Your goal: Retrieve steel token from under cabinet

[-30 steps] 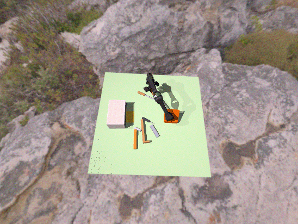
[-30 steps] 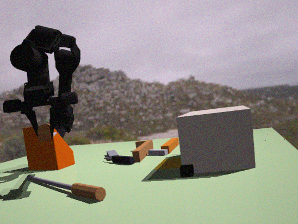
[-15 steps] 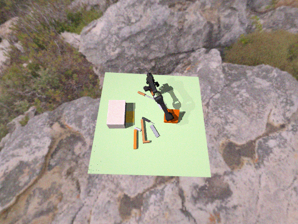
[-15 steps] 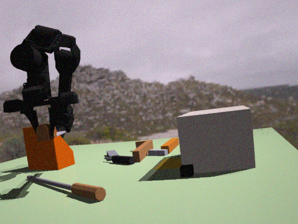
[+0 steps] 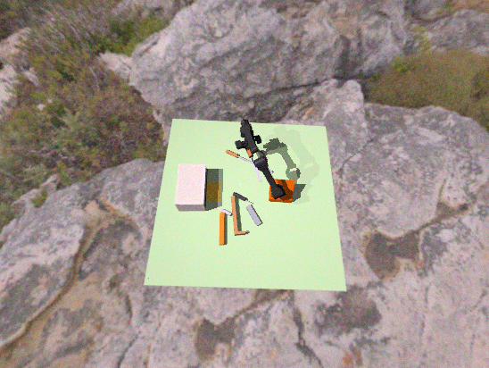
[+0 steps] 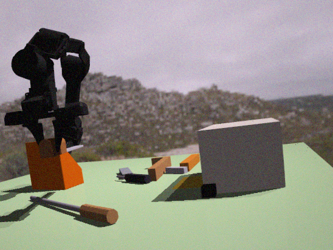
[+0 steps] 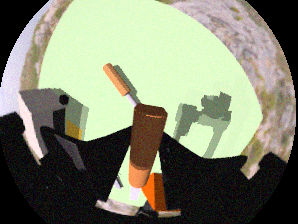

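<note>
My gripper [image 5: 278, 191] [image 6: 48, 140] [image 7: 147, 131] is shut on the brown wooden handle [image 6: 47, 148] [image 7: 146, 135] of a tool, held up over the table, away from my orange base. A pale blade [image 6: 75, 148] sticks out of the handle. The white cabinet [image 5: 191, 185] [image 6: 243, 155] [image 7: 40, 112] stands apart from it. The yellowish marked area [image 5: 213, 191] [image 6: 189, 182] lies in its shadow. A small black piece [image 6: 209, 190] sits at the cabinet's bottom corner. I see no steel token.
A screwdriver [image 5: 232, 154] [image 6: 98, 213] [image 7: 116, 79] with a wooden handle lies on the green table [image 5: 290, 259] near my base. Several orange, grey and dark bars [image 5: 235, 216] [image 6: 158, 168] lie between my base and cabinet. Rocky ground surrounds the table.
</note>
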Controlling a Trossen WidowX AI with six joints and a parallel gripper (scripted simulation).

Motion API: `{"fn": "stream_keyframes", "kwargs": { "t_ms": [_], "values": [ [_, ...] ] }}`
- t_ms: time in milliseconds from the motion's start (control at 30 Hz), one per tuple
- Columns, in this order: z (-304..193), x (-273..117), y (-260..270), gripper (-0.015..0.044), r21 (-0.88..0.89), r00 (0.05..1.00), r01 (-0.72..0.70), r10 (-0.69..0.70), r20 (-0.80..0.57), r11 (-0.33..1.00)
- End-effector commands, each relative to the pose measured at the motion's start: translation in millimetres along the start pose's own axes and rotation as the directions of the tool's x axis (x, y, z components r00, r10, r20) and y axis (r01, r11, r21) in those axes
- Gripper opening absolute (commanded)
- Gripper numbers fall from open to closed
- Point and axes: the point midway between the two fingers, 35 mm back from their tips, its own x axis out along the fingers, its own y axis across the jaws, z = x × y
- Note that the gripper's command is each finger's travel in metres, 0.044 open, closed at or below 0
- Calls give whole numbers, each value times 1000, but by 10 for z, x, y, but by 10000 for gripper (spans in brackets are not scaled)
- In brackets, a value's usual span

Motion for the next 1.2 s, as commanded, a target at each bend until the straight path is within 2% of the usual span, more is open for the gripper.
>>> {"fn": "stream_keyframes", "kwargs": {
  "t_ms": [0,1167],
  "values": [
    [-7,-10,-4,0,41,1000,5,-5,-3,999],
    [-1,-12,-2,0,313,1000,6,-6,-3,950]
  ]
}}
